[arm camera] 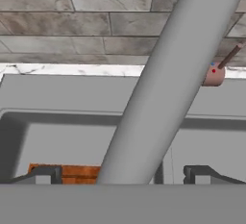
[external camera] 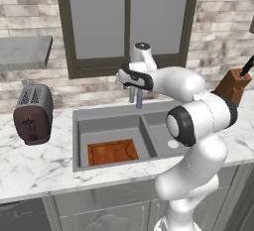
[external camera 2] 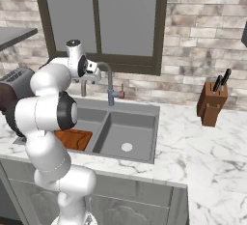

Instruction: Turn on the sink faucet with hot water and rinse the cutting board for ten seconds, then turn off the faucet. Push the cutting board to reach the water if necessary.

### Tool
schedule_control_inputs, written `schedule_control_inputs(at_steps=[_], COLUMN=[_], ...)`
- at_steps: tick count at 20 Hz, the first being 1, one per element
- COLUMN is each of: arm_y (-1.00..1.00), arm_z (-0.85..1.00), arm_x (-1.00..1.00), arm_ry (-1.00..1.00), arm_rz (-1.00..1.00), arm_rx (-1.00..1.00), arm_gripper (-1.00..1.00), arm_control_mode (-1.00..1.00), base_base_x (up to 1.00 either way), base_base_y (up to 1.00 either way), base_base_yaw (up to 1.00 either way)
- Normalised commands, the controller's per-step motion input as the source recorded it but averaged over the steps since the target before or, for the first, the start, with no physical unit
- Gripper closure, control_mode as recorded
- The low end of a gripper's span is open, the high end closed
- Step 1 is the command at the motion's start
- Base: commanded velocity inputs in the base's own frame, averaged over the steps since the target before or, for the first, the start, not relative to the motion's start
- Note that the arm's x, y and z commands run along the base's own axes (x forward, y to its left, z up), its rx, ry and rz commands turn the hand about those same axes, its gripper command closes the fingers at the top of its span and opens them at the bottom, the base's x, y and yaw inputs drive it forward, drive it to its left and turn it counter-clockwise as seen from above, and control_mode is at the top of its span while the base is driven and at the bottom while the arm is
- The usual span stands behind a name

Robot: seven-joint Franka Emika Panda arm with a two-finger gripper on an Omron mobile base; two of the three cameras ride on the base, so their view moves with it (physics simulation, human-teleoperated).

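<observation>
We see the sink set in the counter, with the board lying flat in its left basin. The faucet rises behind the divider, and our gripper has its jaws released around the spout.

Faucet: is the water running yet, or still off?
Off. No stream falls from the sink faucet in either base view, and the sink basins look dry. The cutting board lies flat in the left basin.
</observation>
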Motion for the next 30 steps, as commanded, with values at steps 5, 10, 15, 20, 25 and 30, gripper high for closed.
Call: schedule_control_inputs(at_steps=[5, 10, 15, 20, 25, 30], arm_y=[0.09, 0.03, -0.02, -0.13, -0.15, -0.19], arm_z=[-0.09, -0.01, 0.00, 0.18, 0.46, 0.47], arm_x=[0.29, 0.20, 0.01, 0.00, -0.04, -0.09], arm_ry=[0.01, 0.00, 0.00, 0.00, 0.00, 0.00], arm_rz=[0.00, 0.00, 0.00, 0.00, 0.00, 0.00], arm_rx=[0.00, 0.00, 0.00, 0.02, 0.02, 0.02], arm_gripper=[-1.00, -1.00, -1.00, -1.00, -1.00, -1.00], arm_control_mode=[-1.00, -1.00, -1.00, -1.00, -1.00, -1.00], base_base_x=[0.00, 0.00, 0.00, 0.00, 0.00, 0.00], base_base_y=[0.00, 0.00, 0.00, 0.00, 0.00, 0.00], base_base_yaw=[0.00, 0.00, 0.00, 0.00, 0.00, 0.00])
